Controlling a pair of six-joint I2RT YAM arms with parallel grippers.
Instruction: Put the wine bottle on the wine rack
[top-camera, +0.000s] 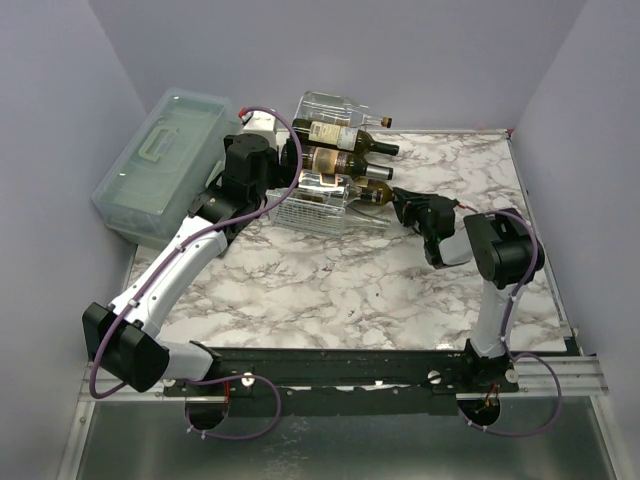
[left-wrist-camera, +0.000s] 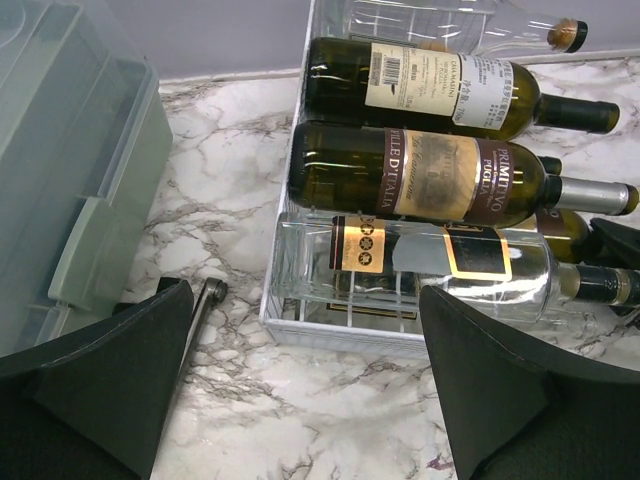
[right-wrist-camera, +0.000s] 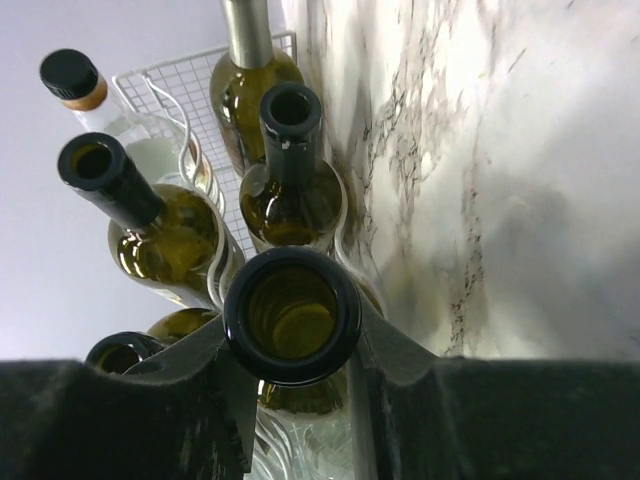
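The right pincer (top-camera: 405, 203) was clamped tight on the neck of the wine bottle (right-wrist-camera: 292, 315), whose body appeared to lie ahead of it in the lowest tier of the wine rack (left-wrist-camera: 330, 330). Release was best given only once the bottle was judged seated, followed by a straight draw-back along the neck. The right forearm was stretched low over the tabletop (top-camera: 330, 290). The left pincer (left-wrist-camera: 305, 320) was held wide open and empty at the rack's left end.

wine bottles (left-wrist-camera: 430, 175): at least 5 | wine rack (top-camera: 310, 213): 1 | storage box (top-camera: 160, 165): 1
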